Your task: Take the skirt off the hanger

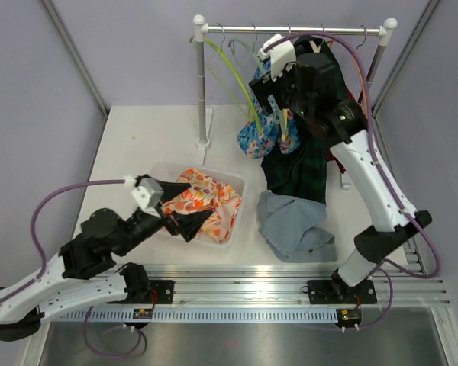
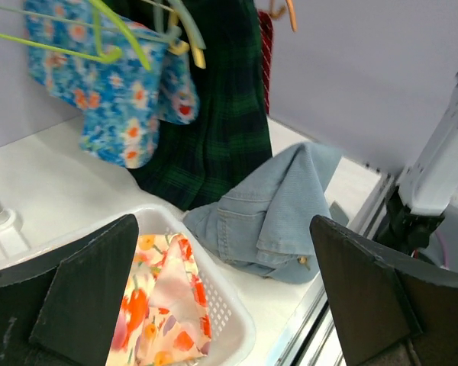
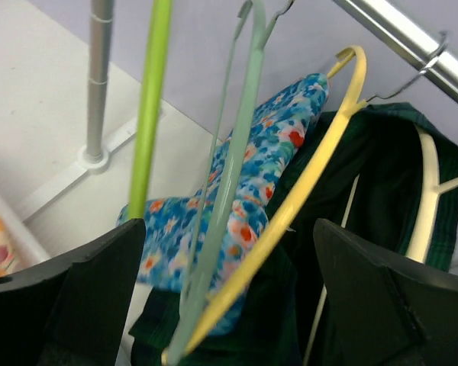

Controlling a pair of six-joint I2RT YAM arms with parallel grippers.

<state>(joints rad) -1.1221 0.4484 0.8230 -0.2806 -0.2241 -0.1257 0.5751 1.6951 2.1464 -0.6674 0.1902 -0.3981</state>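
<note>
While the right fingers (image 3: 382,305) stand spread wide and grasp nothing, the blue floral skirt (image 3: 286,130) hangs in the gap seen between them, a little beyond their tips, draped over the yellow hanger (image 3: 343,114) up on the clothes rail (image 3: 397,30). Whether either finger touches the cloth cannot be told. The right wrist view counts four hangers on the rail: a lime green hanger (image 3: 149,114) and a mint hanger (image 3: 243,114), both in front of the skirt, the yellow one carrying it, and a cream hanger (image 3: 424,198) behind, which bears a dark green plaid garment (image 3: 382,152). The skirt hangs just beside that plaid garment, touching it. Lower down on the desk (image 1: 137,137) lie one crumpled denim garment (image 2: 282,206) and one white bin (image 2: 237,320), the bin holding one orange floral cloth (image 2: 168,297). The left fingers (image 2: 84,297) hang over that bin, released as wide as the right ones and empty, well apart from the skirt. Two small stickers (image 1: 143,313) sit on the mounting track (image 1: 237,293) at the near edge, one below each arm base, too small to read.
</note>
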